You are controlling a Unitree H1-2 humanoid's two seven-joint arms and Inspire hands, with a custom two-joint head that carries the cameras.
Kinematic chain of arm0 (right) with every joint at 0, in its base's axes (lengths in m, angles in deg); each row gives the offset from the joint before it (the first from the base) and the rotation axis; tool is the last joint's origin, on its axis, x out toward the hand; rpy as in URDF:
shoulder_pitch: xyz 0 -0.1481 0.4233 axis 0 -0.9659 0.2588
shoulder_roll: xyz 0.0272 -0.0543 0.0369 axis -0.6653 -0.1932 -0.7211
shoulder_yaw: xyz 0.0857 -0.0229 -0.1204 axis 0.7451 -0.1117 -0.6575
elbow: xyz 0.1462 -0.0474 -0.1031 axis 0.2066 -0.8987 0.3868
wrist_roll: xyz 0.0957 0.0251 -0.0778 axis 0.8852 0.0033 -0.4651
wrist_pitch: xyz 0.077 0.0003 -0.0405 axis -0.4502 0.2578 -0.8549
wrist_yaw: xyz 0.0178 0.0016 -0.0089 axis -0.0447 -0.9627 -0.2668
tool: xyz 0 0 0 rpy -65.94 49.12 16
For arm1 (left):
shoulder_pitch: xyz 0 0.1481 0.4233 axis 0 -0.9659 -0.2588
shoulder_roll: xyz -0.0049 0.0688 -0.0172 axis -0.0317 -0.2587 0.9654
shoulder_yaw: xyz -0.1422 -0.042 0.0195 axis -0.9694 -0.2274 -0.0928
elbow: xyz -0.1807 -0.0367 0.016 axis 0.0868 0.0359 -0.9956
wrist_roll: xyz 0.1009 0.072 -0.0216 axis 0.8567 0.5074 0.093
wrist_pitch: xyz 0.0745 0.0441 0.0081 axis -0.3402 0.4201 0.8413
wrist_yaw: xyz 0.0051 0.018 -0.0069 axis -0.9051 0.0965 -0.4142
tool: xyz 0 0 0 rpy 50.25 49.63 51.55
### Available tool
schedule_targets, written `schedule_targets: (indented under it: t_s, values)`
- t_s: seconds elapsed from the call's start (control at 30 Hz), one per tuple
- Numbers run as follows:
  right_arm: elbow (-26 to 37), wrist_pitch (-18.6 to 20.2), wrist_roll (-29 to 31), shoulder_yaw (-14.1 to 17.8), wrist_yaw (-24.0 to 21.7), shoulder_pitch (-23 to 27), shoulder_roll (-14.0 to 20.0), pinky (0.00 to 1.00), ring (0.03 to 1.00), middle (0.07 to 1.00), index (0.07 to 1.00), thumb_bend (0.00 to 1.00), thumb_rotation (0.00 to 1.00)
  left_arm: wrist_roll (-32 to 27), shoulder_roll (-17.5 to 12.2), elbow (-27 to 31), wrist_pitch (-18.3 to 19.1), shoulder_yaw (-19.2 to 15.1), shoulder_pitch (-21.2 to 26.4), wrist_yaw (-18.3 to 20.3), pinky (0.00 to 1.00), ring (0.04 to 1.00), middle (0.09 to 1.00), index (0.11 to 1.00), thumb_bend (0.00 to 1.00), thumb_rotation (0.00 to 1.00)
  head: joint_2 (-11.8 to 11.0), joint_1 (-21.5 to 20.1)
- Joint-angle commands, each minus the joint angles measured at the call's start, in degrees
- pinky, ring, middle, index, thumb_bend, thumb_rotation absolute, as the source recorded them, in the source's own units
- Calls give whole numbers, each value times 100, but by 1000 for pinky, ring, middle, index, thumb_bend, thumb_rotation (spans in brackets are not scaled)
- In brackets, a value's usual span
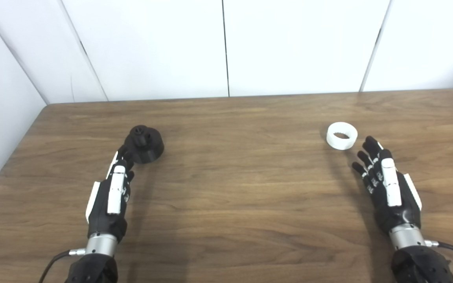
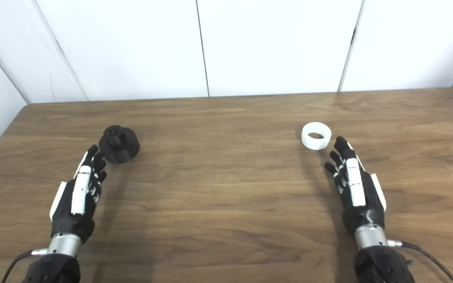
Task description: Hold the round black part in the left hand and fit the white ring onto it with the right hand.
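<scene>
- Worktop [image 1: 226, 204]: brown wood grain, with white wall panels [image 1: 226, 43] behind its far edge.
- Black part [image 1: 144, 144]: round, with a raised hub on top; stood on the worktop toward the far left corner.
- White ring [image 1: 341, 135]: lay flat, opening upward, toward the right edge.
- Left hand [image 1: 110, 196]: fingers extended and apart, holding nothing. In the left eye view its fingertips [image 1: 123, 154] overlapped the black part; the right eye view showed a narrow gap between them.
- Right hand [image 2: 354, 188]: fingers spread, empty, just beside the ring on its near side, apart from it in both views.
</scene>
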Motion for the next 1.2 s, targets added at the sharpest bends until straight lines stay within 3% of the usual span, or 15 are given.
schedule_targets:
  t_s: [0.0,0.4,0.5,0.57,0.67,0.8,1.0,1.17]
  values:
    - [108,-207,62,23,-49,189,19,907,951,959,928,484,893,36,-87,199,-122,-11,182,-24,1000,1000,1000,1000,329,1000,4,-2]
    - [115,-241,58,-11,-104,166,51,898,951,961,932,482,891,-1,-95,177,-247,-21,149,3,1000,1000,1000,1000,320,1000,-13,-4]
    - [101,-258,35,-14,-96,173,58,897,950,960,929,498,879,49,-159,166,-252,-5,174,33,1000,1000,1000,1000,329,893,-29,22]
    - [82,-287,-1,-23,-94,176,68,895,950,959,927,507,874,44,-227,132,-292,-11,199,80,1000,1000,1000,1000,339,767,-40,24]
    - [59,-314,27,-14,-93,189,58,907,952,960,922,522,856,202,-354,155,-265,-3,247,57,999,1000,1000,1000,354,759,-47,41]
    - [1,-351,25,-24,-101,203,58,903,947,960,918,528,855,573,-602,326,46,60,335,6,995,997,1000,998,467,752,-56,94]
    - [-49,-397,-12,-62,-78,198,26,895,940,949,912,515,857,935,-895,607,430,78,535,39,1000,999,1000,984,590,559,-84,163]
    - [-120,-427,-16,-85,-62,210,3,899,943,951,913,497,865,1305,-1225,747,598,109,679,92,950,976,982,977,704,485,-125,233]
